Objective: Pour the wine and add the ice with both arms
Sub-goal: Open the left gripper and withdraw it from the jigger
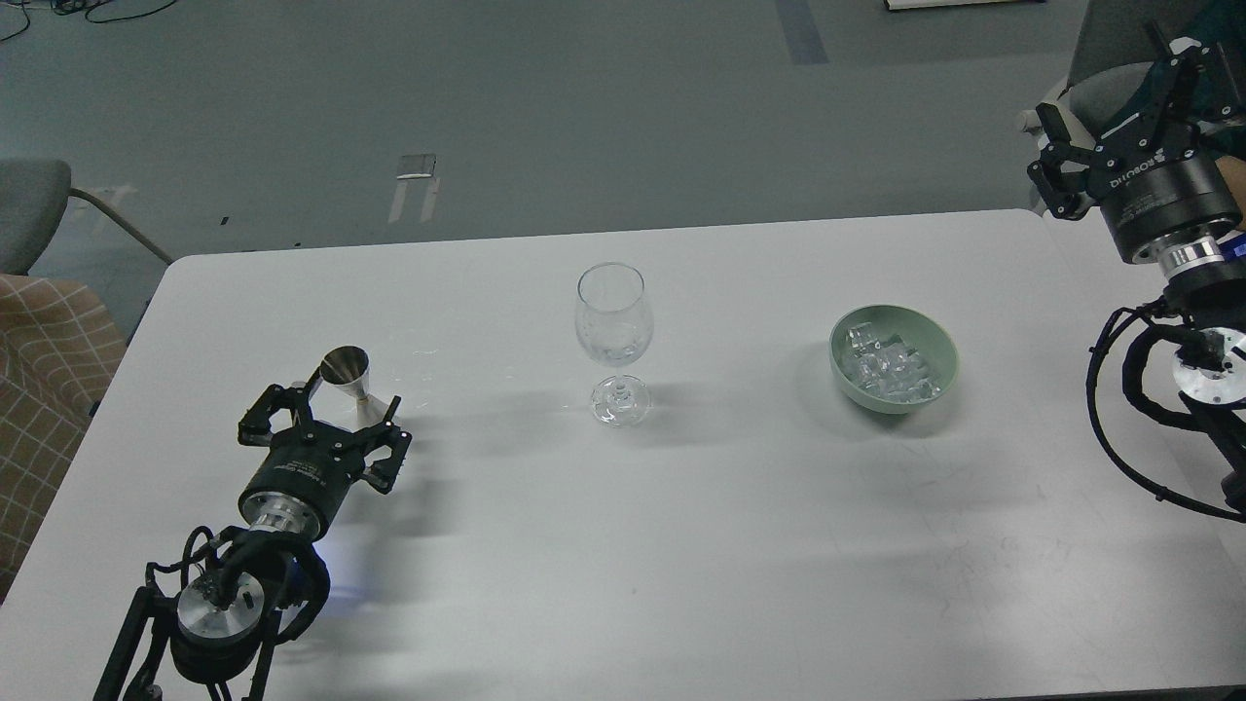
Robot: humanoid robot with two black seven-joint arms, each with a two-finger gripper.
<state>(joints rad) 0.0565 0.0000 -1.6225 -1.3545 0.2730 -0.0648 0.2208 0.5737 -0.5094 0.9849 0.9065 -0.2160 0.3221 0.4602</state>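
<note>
A clear wine glass (613, 326) stands upright at the middle of the white table (681, 545). A small steel jigger (347, 375) stands on the table at the left. My left gripper (336, 409) is open just in front of it, its fingers spread to either side of the jigger's base and not gripping it. A pale green bowl (939, 385) at the right holds several clear ice cubes (888, 370). My right gripper (1110, 92) is open and empty, raised beyond the table's far right corner.
A grey chair (34, 209) and a checked cushion (49, 360) stand off the table's left edge. The right arm's cables (1129, 409) hang over the table's right edge. Grey floor lies beyond the far edge.
</note>
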